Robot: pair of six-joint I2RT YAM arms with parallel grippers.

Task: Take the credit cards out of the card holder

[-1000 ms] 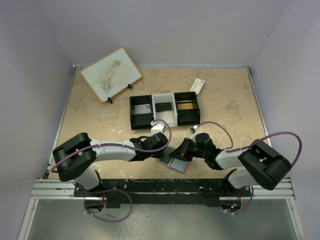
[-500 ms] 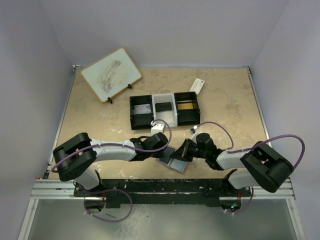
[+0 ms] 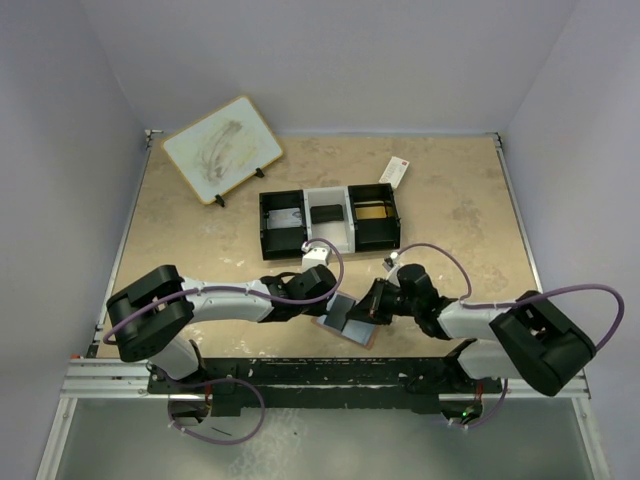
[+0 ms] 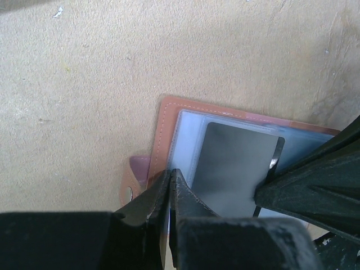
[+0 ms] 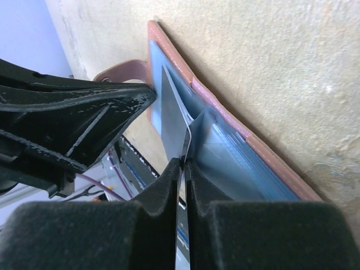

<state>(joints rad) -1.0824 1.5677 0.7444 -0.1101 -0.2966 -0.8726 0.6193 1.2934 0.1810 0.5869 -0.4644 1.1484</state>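
Observation:
The card holder (image 3: 358, 334) lies open near the table's front edge, its salmon leather rim (image 4: 165, 130) framing bluish clear pockets. A silvery grey credit card (image 4: 232, 164) sticks partway out of a pocket. My left gripper (image 4: 170, 175) is shut, its tips pressing on the holder's left leather edge, near the strap. My right gripper (image 5: 184, 164) is shut on the card's (image 5: 170, 121) thin edge, the card standing up from the pocket between its pads. In the top view the left gripper (image 3: 328, 300) and right gripper (image 3: 369, 311) meet over the holder from either side.
A black-and-white three-compartment tray (image 3: 305, 193) stands behind the holder, with a grey card in its left compartment and a dark item in the middle one and a yellowish-gold item in the right one. A white packet with a red end (image 3: 394, 171) lies at the back right. A small whiteboard on a stand (image 3: 222, 148) sits back left.
My right gripper closed on the grey card and drew back slightly to the right. The left arm stayed put on the holder.

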